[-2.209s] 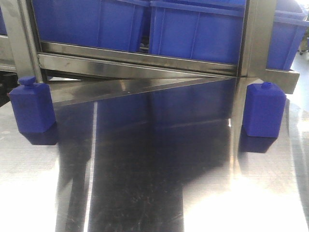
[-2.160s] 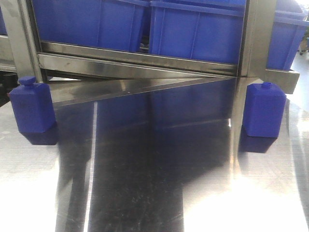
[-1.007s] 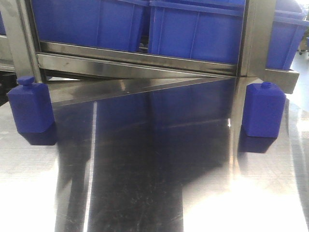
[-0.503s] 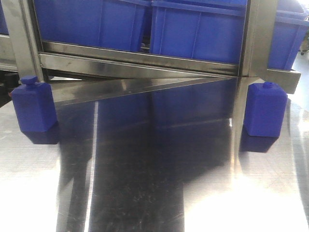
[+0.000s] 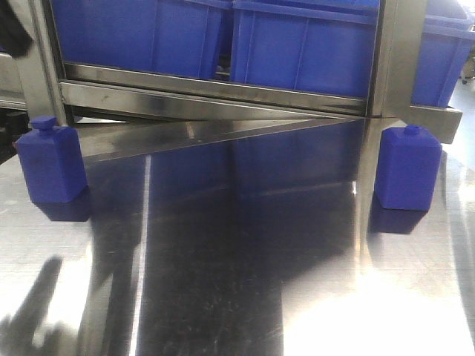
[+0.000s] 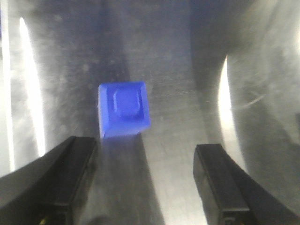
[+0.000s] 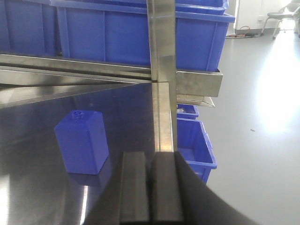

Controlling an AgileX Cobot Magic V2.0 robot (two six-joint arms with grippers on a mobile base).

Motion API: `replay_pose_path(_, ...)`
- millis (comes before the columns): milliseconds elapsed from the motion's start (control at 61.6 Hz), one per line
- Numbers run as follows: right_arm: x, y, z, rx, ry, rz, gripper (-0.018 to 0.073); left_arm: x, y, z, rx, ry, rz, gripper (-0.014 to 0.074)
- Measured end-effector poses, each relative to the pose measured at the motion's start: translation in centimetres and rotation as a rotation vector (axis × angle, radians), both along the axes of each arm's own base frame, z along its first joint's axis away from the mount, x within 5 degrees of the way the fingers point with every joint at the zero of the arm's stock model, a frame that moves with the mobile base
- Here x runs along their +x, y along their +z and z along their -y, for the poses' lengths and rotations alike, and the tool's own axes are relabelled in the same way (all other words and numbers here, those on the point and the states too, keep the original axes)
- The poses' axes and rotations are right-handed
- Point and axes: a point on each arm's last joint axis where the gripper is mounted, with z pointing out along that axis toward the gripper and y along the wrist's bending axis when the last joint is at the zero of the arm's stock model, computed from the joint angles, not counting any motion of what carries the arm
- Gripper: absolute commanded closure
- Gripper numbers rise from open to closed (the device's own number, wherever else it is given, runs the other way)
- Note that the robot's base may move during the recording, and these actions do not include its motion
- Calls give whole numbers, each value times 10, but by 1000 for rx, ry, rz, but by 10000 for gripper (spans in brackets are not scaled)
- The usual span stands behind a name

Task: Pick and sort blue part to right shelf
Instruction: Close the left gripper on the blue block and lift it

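Note:
Two blue parts shaped like squat bottles stand on the steel table: one at the left (image 5: 52, 159) and one at the right (image 5: 404, 167) beside the shelf post (image 5: 390, 59). In the left wrist view a blue part (image 6: 124, 108) shows from above, just beyond my left gripper (image 6: 145, 183), which is open and holds nothing. My right gripper (image 7: 151, 187) is shut and empty, with a blue part (image 7: 82, 140) standing ahead to its left and the shelf post (image 7: 161, 70) straight ahead.
The steel shelf rail (image 5: 223, 96) carries large blue bins (image 5: 297, 44) above the table's back edge. A dark piece of arm (image 5: 11, 30) shows at the top left. A smaller blue bin (image 7: 194, 145) sits low beyond the table's right edge.
A dark arm piece has come into the front view's top left corner, and its shadow now falls on the table's lower left. Both blue parts stand where they were.

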Motion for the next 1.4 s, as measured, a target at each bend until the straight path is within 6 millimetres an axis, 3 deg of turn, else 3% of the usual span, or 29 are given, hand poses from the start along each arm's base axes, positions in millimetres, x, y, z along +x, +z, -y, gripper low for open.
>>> replay_pose_path(195,0,0,0,0,0,0,501,49,-34,9,39,-20,-120,92)
replay_pose_path(422,0,0,0,0,0,0,501,76,-61,11,59,6,-194,92)
replay_pose_path(861,0,0,0,0,0,0,501,81,-98,13,81,-12,-366,107)
replay_pose_path(1121,0,0,0,0,0,0,501,80,-99,14,78,-15,-392,242)
replay_pose_path(1397,0,0,0,0,0,0,501,83,-89,15,68,-26,-394,241)
